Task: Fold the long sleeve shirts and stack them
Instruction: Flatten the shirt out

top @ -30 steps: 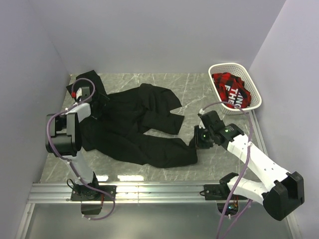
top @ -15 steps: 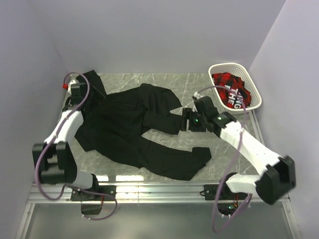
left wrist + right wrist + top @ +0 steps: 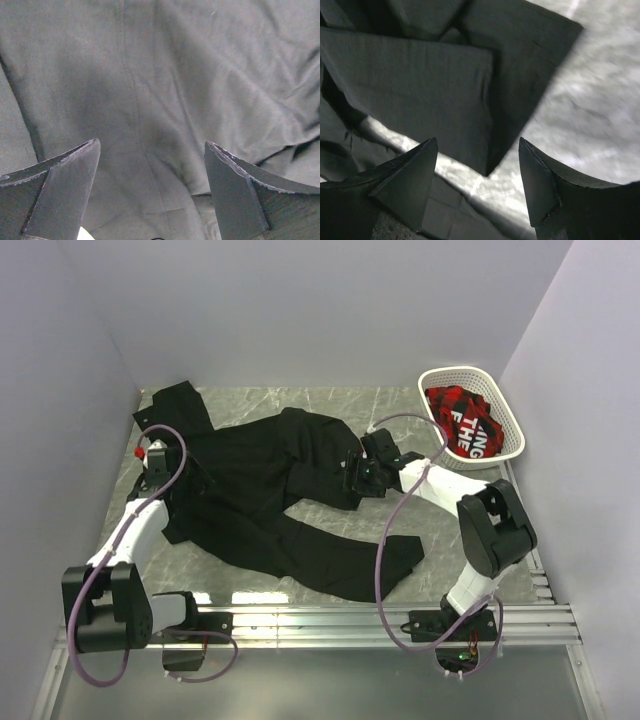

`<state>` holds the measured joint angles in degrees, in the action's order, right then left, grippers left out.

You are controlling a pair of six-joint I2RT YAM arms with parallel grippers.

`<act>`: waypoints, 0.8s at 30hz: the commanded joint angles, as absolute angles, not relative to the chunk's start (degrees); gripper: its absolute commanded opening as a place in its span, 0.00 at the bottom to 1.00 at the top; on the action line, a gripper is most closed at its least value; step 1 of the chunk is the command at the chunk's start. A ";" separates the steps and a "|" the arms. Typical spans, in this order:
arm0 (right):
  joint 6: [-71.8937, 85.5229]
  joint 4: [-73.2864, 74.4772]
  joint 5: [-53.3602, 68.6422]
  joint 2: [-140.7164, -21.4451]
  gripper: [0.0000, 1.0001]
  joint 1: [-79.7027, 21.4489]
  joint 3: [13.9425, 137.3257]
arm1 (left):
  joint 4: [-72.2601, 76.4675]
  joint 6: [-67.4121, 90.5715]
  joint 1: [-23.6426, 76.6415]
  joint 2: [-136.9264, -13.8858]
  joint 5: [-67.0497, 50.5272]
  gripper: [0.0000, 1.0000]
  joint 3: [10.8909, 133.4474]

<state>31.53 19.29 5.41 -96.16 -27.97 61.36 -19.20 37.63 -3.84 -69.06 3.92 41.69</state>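
Looking down from the top camera, we see the black long sleeve shirt (image 3: 250, 495) sprawled unfolded across the middle and left of the worktop (image 3: 400, 410). One part trails toward the near right and another reaches the far left corner. The left end effector (image 3: 168, 468) sits over the shirt's left edge. The right end effector (image 3: 352, 472) hovers at a doubled-over sleeve end near the centre. Far right stands the white basket (image 3: 512, 445), well apart from the shirt, with a red-and-black garment (image 3: 460, 412) inside.

Over to the left wrist: its fingers (image 3: 62, 192) are spread wide with nothing between them, and there's plain black cloth below. No grip here, we judge.

Right wrist now: these fingers (image 3: 407, 182) are also well apart and empty. They're poised over the squared end of a sleeve (image 3: 415, 85) that lies partly folded on itself, with bare marble just beside it.

So where could this go wrong? The fabric is soft and layered, so a pinch at that doubled end might catch only the top layer, or both, and drag the sleeve crooked. On the left there's no edge between the fingers, so closing here could bunch the cloth into a wrinkle rather than take a clean hold. And if one arm pulls before the other has hold, the whole shirt may slide across the smooth worktop instead of flattening out.
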 commanded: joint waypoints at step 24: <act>29.00 20.39 -4.91 -83.34 0.00 -13.80 58.10 | -19.86 35.51 -4.31 -81.91 5.54 0.91 45.17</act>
